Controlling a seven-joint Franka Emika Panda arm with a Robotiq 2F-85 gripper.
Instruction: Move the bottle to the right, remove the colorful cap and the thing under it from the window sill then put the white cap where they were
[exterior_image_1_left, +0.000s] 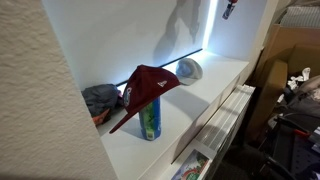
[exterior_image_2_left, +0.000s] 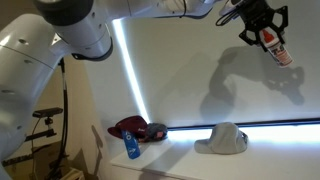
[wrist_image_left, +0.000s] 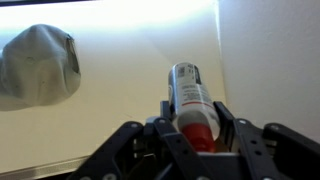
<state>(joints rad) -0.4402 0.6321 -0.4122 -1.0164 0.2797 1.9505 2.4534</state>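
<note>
Red-capped and white-bodied, the bottle (wrist_image_left: 190, 95) is being pinched between the two fingers of the gripper (wrist_image_left: 190, 128), which are pressing on its sides near the cap in the wrist view. In an exterior view the arm is holding it tilted and high in the air, well above the window sill (exterior_image_2_left: 285, 158) and clear of everything on it.

Below and off to one side, the white cap (exterior_image_2_left: 225, 140) is lying on the sill. Farther along, the colorful cap (exterior_image_1_left: 150, 85), a dark red one, is resting on top of a blue-green can (exterior_image_1_left: 150, 122), with a grey cloth (exterior_image_1_left: 100, 98) bunched just beside them.

By my reading, only the first step is under way: the bottle is lifted but not yet set down to the right. The colorful cap and the can beneath it are waiting to be taken off the sill, and the white cap is waiting to be put in their place.
</note>
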